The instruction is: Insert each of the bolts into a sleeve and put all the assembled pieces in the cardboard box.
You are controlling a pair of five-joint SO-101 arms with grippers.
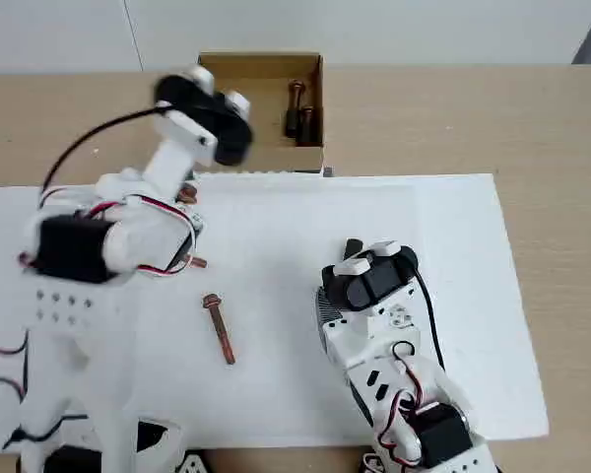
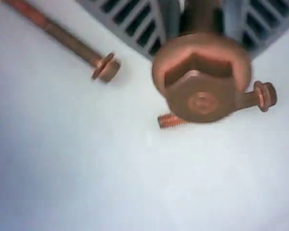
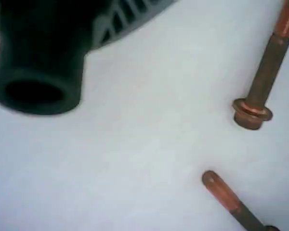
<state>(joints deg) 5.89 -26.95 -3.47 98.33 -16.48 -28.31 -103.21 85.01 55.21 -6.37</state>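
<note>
coppery metal bolt (image 2: 202, 82); matt black sleeve (image 3: 36, 72)

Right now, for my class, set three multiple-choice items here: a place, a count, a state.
1. The dark assembled bolt-and-sleeve pieces lie: A inside the brown cardboard box; B beside it; C on its rim.
2. Loose copper bolts on the white sheet, left wrist view: A one; B two; C four.
3. The left gripper is: A open; B shut on a copper bolt; C shut on nothing.
Key: A, they rest inside its walls; B, two lie there; B, a bolt head sits clamped in it.
</note>
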